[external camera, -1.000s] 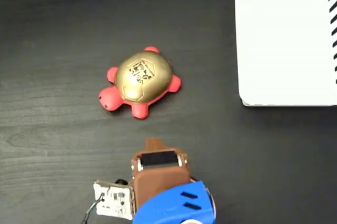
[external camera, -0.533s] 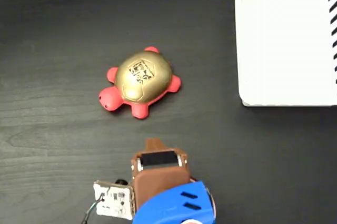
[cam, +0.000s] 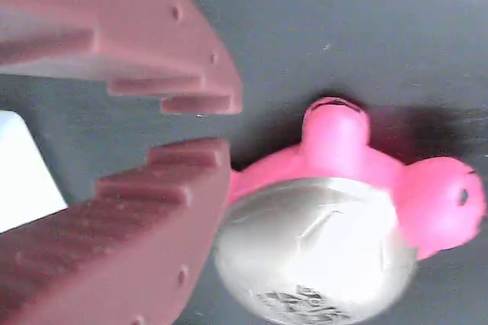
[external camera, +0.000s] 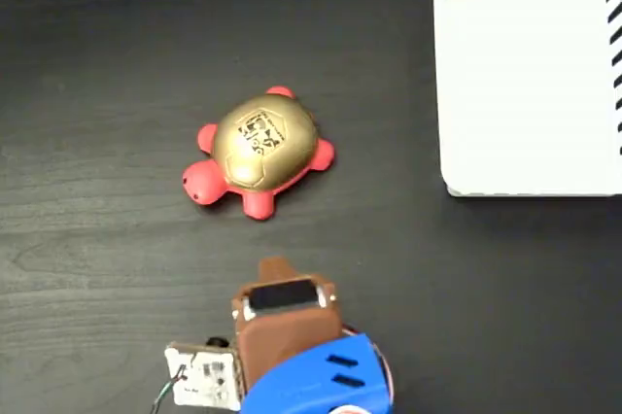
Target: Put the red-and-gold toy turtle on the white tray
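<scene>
Dark wood-grain table [external camera: 107, 268]. Red-and-gold toy turtle [external camera: 260, 149] seen at table centre, well apart from white tray [external camera: 530, 84] at upper right. Gripper [cam: 210, 127] parted, empty, short of turtle. Advised: shell to be straddled at widest part, clamped gently.

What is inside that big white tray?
Nothing that shows: the white tray looks bare, though the picture edge cuts part of it off. The toy turtle sits apart on the dark table.

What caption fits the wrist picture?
Brown gripper, slightly open, nears the red-and-gold toy turtle on the dark table.
</scene>
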